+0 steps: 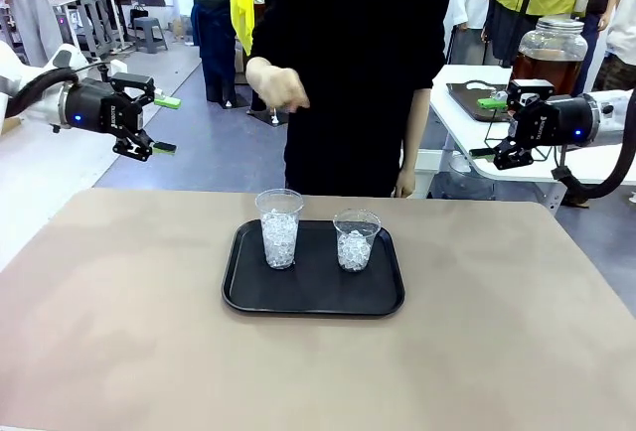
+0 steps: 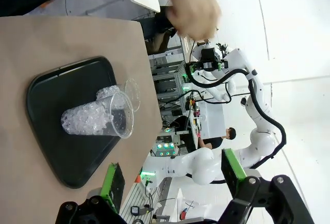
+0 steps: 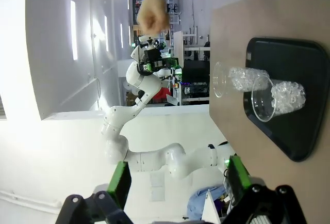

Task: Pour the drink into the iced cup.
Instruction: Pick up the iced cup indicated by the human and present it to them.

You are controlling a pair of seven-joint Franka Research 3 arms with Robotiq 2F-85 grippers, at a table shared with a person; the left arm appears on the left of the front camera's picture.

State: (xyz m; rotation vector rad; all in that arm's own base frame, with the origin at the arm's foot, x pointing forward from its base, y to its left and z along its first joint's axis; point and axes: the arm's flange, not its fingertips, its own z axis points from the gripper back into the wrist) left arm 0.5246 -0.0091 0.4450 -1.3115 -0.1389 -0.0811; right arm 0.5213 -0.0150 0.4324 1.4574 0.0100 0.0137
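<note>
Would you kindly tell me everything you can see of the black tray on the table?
The tray is black and rectangular, with rounded corners and a low raised rim. It looks like matte plastic. It lies flat near the middle of the tan table. Two clear cups filled with ice stand upright on its far half: a taller cup on the left and a shorter cup on the right. Its near half is bare, and nothing else touches it.
</note>
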